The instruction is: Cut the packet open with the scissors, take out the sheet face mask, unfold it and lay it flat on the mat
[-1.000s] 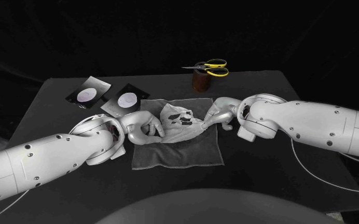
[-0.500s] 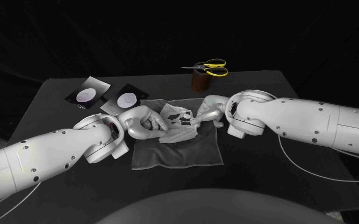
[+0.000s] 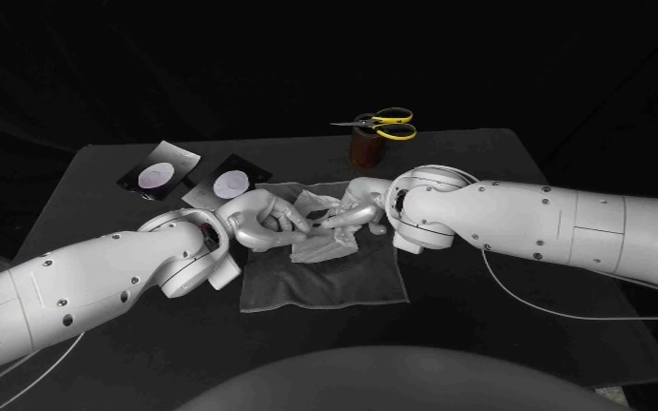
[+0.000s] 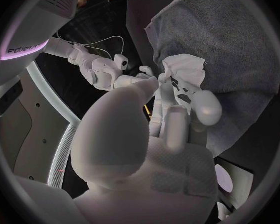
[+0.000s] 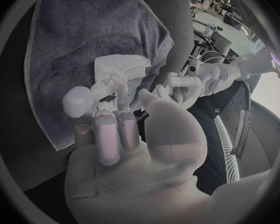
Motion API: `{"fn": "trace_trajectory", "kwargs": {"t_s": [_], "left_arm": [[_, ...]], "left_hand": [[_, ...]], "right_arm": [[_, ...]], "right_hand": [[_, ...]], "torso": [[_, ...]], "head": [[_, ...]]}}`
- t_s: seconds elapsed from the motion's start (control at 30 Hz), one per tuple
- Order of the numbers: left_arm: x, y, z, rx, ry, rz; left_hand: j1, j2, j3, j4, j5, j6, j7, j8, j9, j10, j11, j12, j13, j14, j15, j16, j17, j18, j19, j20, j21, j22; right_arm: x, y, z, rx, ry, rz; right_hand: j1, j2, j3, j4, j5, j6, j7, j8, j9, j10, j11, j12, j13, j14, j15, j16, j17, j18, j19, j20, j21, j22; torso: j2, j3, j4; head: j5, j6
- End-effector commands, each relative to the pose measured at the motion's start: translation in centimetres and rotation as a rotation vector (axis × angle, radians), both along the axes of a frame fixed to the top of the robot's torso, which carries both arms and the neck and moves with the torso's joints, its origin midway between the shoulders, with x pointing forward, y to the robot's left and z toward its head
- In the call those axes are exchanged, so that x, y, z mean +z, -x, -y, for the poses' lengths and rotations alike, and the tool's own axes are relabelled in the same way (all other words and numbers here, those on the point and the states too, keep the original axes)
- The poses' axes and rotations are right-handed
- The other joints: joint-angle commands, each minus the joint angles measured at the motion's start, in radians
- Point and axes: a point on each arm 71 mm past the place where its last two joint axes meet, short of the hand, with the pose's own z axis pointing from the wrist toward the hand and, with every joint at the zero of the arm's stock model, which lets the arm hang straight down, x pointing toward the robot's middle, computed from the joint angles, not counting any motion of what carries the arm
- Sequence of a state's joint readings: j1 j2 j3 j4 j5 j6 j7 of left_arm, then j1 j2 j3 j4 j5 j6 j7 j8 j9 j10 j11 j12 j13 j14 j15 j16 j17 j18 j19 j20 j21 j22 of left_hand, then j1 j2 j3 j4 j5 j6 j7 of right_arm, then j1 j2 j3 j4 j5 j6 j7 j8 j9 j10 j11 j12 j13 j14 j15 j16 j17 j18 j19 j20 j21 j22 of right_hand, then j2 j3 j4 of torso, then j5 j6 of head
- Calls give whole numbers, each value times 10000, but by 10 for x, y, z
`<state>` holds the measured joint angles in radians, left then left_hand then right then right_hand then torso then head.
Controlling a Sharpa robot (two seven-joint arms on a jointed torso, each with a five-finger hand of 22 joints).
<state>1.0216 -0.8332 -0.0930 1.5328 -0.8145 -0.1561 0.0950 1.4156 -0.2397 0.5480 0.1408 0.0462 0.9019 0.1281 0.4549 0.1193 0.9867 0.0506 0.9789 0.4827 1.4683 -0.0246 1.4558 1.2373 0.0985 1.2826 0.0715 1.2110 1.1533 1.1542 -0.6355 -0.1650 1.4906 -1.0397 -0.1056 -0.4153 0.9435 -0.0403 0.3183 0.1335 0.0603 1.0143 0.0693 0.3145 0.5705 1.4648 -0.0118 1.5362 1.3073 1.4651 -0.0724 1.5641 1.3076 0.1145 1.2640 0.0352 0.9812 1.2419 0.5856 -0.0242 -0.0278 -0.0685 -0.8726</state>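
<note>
**Both hands on the mask, above the mat.** Both arms reach in low over the table [image 3: 549, 159] and meet above the far half of the mat [image 3: 329, 283], with the forearms angled inward from either side. The left hand [image 3: 264, 221] is curled, and its fingers grasp the left side of the mask [image 3: 323, 236]. The right hand [image 3: 359, 207] bends down at the wrist and pinches the mask's upper right part. The mask is white with dark patches. It hangs crumpled and partly folded between the two hands, and its lower part rests on the mat's far half. In the left wrist view, the left hand [image 4: 154, 149] extends its fingers onto the mask [image 4: 182, 77] over the mat [image 4: 239, 40], and the right hand [image 4: 105, 74] faces it. In the right wrist view, the right hand [image 5: 130, 149] lays its fingers side by side on the mask [image 5: 118, 69] above the mat [image 5: 77, 30], with the left hand [image 5: 180, 87] opposite. Two dark packets [image 3: 229, 184] with pale ovals lie just off the mat's far-left corner. The yellow-handled scissors [image 3: 382, 124] sit atop a brown pot [image 3: 366, 150] beyond the mat's far edge.
</note>
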Motion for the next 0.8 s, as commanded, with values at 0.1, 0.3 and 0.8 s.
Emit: {"fn": "trace_trajectory", "kwargs": {"t_s": [0.1,0.3,0.8], "left_arm": [[1,-2,0,312,266,-251],[1,-2,-2,419,239,-224],[2,-4,-2,590,262,-75]], "left_hand": [[-120,21,57,14,27,-40,54,-43,-10,90,-6,-53,-22,8,65,-19,30,112,27,60,40,22],[-119,35,66,11,27,-37,62,-42,-9,114,-2,-56,-28,15,69,-14,44,110,36,63,47,29],[-85,84,110,-31,28,30,63,-8,9,201,2,-58,-47,34,78,-3,73,106,64,75,64,46]], "right_arm": [[-7,-3,-7,59,-175,-97],[-12,-3,-11,17,-660,-289],[7,-2,15,-245,-3876,1668]], "right_hand": [[447,32,-215,451,48,-831,357,-583,-223,982,330,-32,2383,1057,292,67,2632,129,12,259,-74,14],[665,138,-407,814,23,-1304,549,-939,-457,975,512,-55,2367,1057,460,67,2632,153,-32,408,-144,7],[2829,716,1491,-936,41,-746,556,-1135,-1020,1048,519,286,2594,1057,459,67,2632,113,140,467,214,282]], "torso": [[5,3,16],[-1,1,7],[5,16,-13]], "head": [[-2,0],[0,0],[87,0]]}}
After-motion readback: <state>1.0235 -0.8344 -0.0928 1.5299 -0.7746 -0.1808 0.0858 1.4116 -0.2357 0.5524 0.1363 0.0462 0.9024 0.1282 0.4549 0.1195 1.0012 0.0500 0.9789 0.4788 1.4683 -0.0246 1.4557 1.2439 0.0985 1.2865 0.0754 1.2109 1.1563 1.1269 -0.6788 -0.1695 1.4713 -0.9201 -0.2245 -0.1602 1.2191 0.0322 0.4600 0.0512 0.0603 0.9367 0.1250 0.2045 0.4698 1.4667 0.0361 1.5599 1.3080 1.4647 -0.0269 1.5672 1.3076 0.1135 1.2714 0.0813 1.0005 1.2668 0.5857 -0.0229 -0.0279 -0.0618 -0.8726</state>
